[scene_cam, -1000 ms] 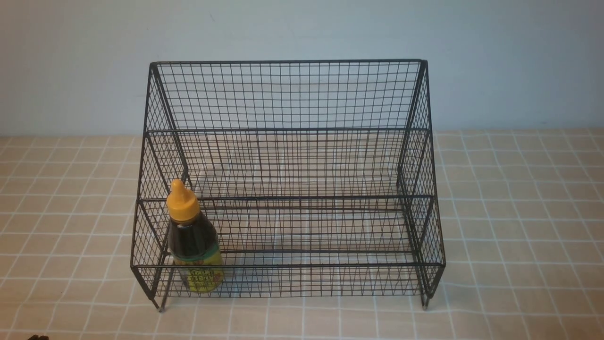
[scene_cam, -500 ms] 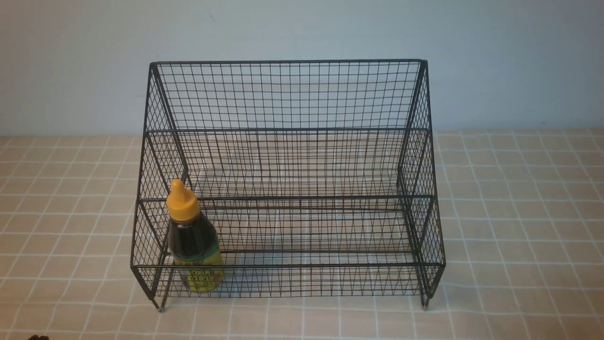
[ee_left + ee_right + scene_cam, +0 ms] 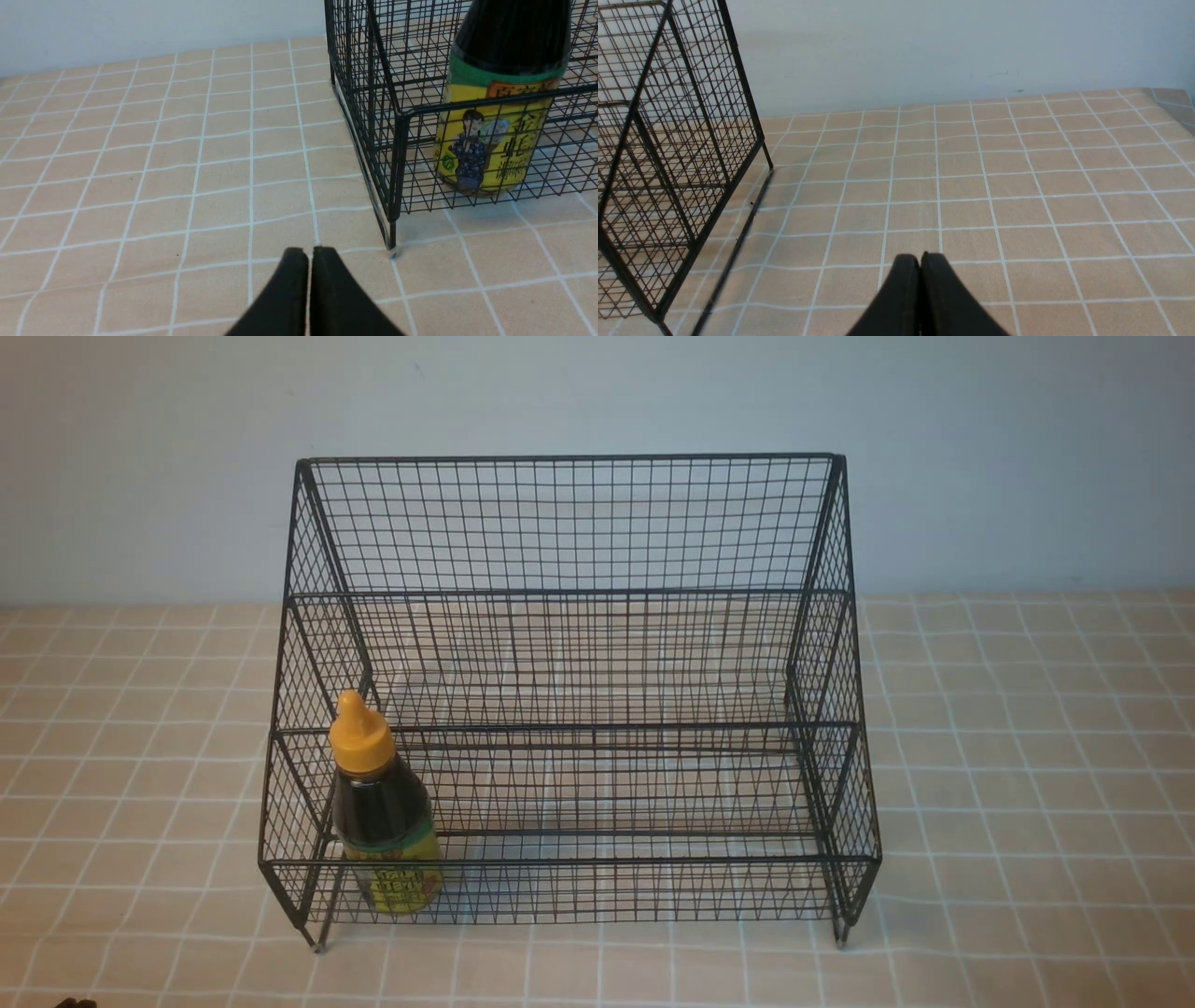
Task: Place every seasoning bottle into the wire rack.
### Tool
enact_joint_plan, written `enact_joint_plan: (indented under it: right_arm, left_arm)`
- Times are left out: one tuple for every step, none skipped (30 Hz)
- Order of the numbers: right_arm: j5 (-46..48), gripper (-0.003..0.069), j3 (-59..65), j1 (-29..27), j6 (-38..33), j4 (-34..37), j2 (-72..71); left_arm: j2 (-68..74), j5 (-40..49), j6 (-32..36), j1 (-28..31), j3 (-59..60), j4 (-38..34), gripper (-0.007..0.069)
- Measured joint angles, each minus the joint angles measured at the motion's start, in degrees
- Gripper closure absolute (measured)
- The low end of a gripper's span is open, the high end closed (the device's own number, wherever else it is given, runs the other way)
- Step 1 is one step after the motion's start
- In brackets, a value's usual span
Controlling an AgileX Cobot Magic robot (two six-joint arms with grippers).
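The seasoning bottle [image 3: 383,812], dark liquid with a yellow-orange nozzle cap and yellow-green label, stands upright in the lowest tier of the black wire rack [image 3: 569,523], at its left end. It also shows in the left wrist view [image 3: 495,126] behind the rack's mesh [image 3: 373,93]. My left gripper [image 3: 310,252] is shut and empty, low over the cloth just outside the rack's front left foot. My right gripper [image 3: 920,256] is shut and empty over the cloth, to the right of the rack [image 3: 668,140]. Only a dark tip of the left gripper [image 3: 75,1002] shows in the front view.
A beige tablecloth with a white grid [image 3: 1027,756] covers the table. A pale wall [image 3: 597,392] stands right behind the rack. The table's far right corner [image 3: 1167,95] shows in the right wrist view.
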Motion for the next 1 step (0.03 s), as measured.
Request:
enact_joint_plan:
  right_arm:
    - [0.0, 0.0671, 0.0, 0.0, 0.0, 0.0, 0.0]
  left_arm:
    - [0.0, 0.0, 0.0, 0.0, 0.0, 0.0, 0.0631]
